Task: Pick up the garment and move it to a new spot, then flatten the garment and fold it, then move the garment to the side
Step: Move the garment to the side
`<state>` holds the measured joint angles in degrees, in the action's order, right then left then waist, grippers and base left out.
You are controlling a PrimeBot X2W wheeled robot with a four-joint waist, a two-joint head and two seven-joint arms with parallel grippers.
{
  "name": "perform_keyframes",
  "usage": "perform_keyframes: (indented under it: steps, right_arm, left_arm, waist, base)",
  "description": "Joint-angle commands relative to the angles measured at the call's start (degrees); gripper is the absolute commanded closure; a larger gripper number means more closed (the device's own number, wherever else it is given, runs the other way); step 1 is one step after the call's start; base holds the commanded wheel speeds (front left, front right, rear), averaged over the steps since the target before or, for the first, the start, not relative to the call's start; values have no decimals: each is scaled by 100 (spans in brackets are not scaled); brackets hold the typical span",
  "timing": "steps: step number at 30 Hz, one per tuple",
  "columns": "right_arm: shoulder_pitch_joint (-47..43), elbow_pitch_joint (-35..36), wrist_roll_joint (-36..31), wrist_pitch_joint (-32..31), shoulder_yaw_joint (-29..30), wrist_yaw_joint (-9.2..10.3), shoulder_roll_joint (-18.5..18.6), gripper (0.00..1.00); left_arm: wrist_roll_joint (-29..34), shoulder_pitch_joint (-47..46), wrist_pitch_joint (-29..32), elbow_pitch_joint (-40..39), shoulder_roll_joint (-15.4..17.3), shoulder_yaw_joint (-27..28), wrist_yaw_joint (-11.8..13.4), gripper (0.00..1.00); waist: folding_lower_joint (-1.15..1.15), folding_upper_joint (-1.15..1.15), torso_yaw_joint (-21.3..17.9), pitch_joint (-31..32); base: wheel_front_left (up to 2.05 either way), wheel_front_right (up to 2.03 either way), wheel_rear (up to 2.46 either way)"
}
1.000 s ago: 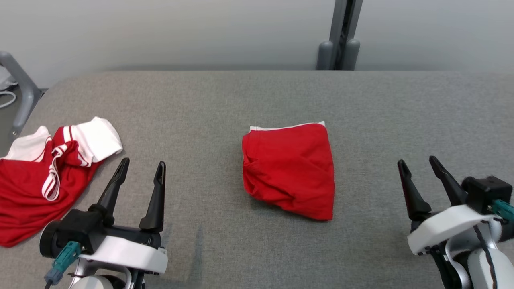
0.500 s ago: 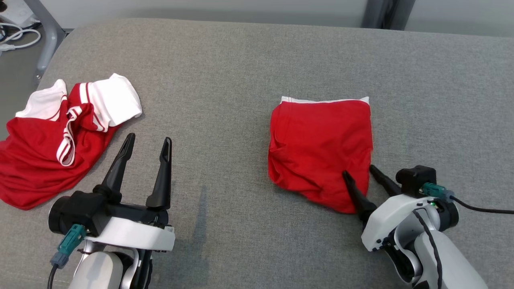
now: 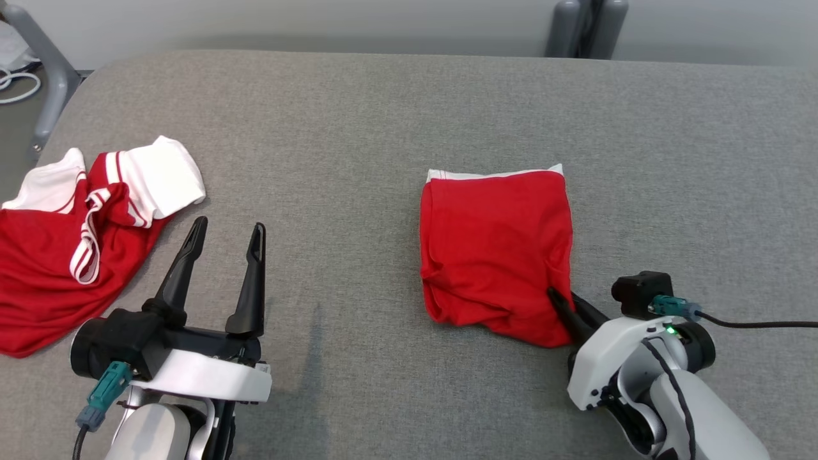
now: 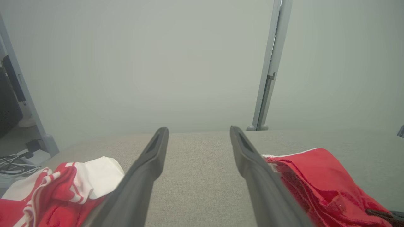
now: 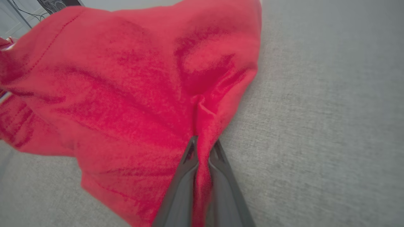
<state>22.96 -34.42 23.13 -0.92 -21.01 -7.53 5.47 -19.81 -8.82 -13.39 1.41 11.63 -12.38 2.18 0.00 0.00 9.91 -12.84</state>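
Two red shirts on gray padded table (image 3: 383,115): folded garment (image 3: 495,255) mid-table w/ white trim at far edge; crumpled red/white jersey (image 3: 70,255) at L edge, well apart. R gripper (image 3: 563,296) at garment's near-right corner, pinching it. R wrist view gives detail: fingers (image 5: 180,189) pressed together on a raised ridge of red cloth. L gripper (image 3: 229,223) spread wide, touching nothing, betw. the shirts. L wrist view adds gray post (image 4: 268,78) behind table, cables (image 4: 15,160) far L.
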Motion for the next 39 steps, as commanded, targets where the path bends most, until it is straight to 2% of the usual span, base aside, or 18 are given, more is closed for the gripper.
perform_keyframes:
  steps: [1,8,14,21,23,28,33,39]
  right_arm:
    - [6,27,-51,50,-7,8,177,100]
    - [-267,464,-167,132,15,6,573,100]
    - [-439,894,-237,-9,-36,6,761,100]
    - [-30,1006,-135,14,-600,6,967,100]
    - [384,892,-133,174,-947,7,1212,100]
    - [1052,417,-36,581,-1150,7,1641,100]
    - [1643,-225,77,1030,-1106,7,2014,100]
    - [2226,-1013,157,1459,-650,7,2430,100]
  left_arm:
    - [-27,22,-28,-41,33,23,24,0]
    - [-38,123,6,-205,117,38,51,0]
    - [-30,245,100,-469,224,82,115,0]
    - [58,100,280,-862,385,64,122,0]
    - [105,13,416,-1100,513,76,100,0]
    - [188,-217,628,-1424,661,-17,1,0]
    - [291,-430,820,-1670,775,-109,-63,0]
    - [347,-629,1065,-1946,911,-162,-114,0]
  waist:
    - [0,0,-108,28]
    - [0,0,-521,33]
    - [0,0,-1199,-48]
    - [0,0,-1958,-372]
    - [0,0,-2281,-599]
    - [0,0,-2610,-942]
    - [0,0,-2784,-1265]
    - [0,0,-2907,-1617]
  base:
    - [0,0,0]
    - [0,0,0]
    - [0,0,0]
    - [0,0,0]
    - [0,0,0]
    - [0,0,0]
    - [0,0,0]
    - [0,0,0]
